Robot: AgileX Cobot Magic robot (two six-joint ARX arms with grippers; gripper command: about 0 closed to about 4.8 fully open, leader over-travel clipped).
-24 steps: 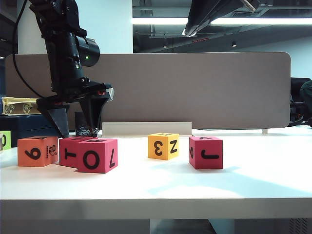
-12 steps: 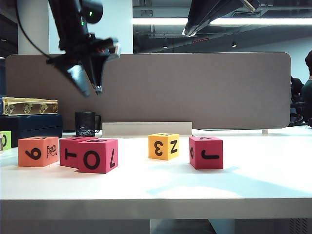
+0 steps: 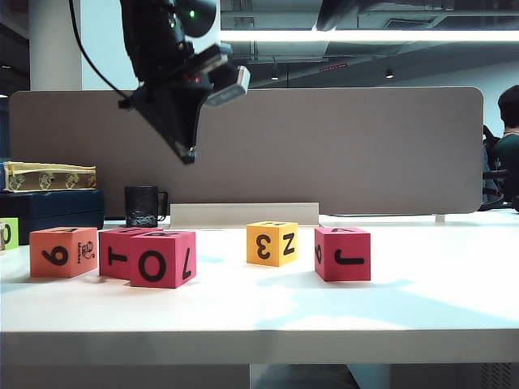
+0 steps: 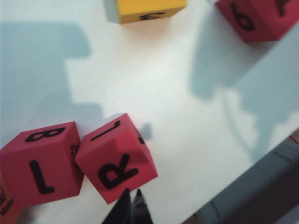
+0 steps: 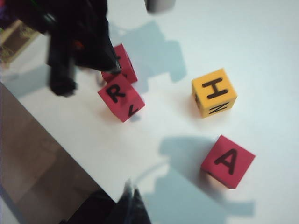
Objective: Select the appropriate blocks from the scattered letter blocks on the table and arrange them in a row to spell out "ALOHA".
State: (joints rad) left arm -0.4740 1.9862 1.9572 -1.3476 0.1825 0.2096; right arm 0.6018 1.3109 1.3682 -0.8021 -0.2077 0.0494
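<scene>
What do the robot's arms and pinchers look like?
The left arm is chunky and glossy black, with a small green light and a black cable trailing behind it. Its left tool narrows to dark pointed fingers, with a pale grey block and bits of red beside it. The right tool shows only as slim black fingertips in its own wrist view.

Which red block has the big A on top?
The red block that sits alone, apart on the table beside the yellow block. The other two red blocks touch each other.
</scene>
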